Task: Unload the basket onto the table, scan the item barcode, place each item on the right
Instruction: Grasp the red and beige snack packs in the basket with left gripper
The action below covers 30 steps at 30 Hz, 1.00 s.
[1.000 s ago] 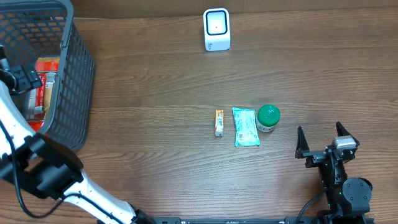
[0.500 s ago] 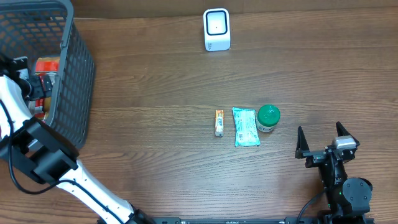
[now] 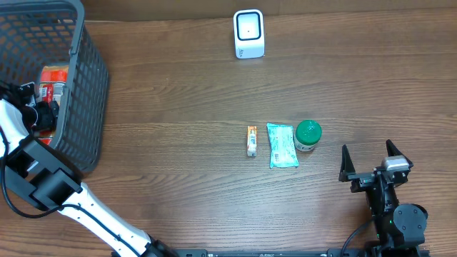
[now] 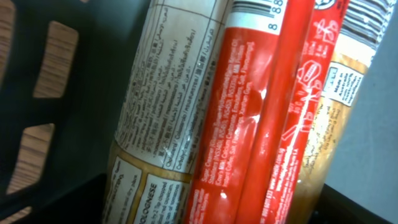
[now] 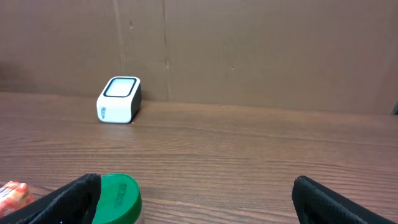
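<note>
Hanging inside the basket point(image 3: 87, 86) on the desk point(image 3: 178, 185), the left pincer point(image 3: 39, 111) sits close over a red packet point(image 4: 261, 118) lying there; whether it grips, I cannot tell. The right pincer point(image 3: 375, 160) rests released, well apart from the scanner point(image 3: 248, 33).

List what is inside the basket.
Red and tan printed packages, with the left gripper among them. The basket wall and arm cover whatever lies lower down.

Pkt point(image 4: 249, 124) barcode point(image 4: 256, 7) prob. cropped, top edge
</note>
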{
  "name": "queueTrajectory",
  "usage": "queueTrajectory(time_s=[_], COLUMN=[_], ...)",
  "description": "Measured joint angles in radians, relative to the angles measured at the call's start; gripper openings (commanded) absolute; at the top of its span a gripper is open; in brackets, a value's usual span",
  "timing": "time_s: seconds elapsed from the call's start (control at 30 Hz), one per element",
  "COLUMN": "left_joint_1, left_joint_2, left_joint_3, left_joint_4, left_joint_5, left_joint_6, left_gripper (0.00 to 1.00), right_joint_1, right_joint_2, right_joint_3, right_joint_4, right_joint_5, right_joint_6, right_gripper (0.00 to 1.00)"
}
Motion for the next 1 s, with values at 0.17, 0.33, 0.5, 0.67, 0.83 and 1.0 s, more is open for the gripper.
queueTrajectory(time_s=[0.17,0.33,0.5,0.67,0.83,1.0], left_joint_1=[-0.008,-0.032,-0.046,-0.046,-0.046,-0.048], left_joint_2=[0.0,0.0,0.0,0.0,0.0,0.0], left_joint_3=[0.0,0.002,0.002,0.003,0.003,0.006], left_joint_4=[-0.03,-0.037,-0.04,-0.04,-0.04,-0.043], left_joint_5=[0.011,-0.007,-0.011,-0.013,-0.011,-0.005], left_joint_6=[-0.004,-0.023,-0.024,-0.026,-0.027,-0.03], left_gripper=[0.84,0.9,0.87,0.74,0.57,0.17], right_joint_1=[0.0,0.0,0.0,0.0,0.0,0.0], right_joint_2=[0.0,0.0,0.0,0.0,0.0,0.0], right_joint_3=[0.0,0.0,0.0,0.0,0.0,0.0], right_joint_4=[0.0,0.001,0.0,0.001,0.0,0.0], right_joint_5=[0.0,0.0,0.0,0.0,0.0,0.0], right_joint_6=[0.0,0.0,0.0,0.0,0.0,0.0], right_gripper=[1.0,1.0,1.0,1.0,1.0,1.0])
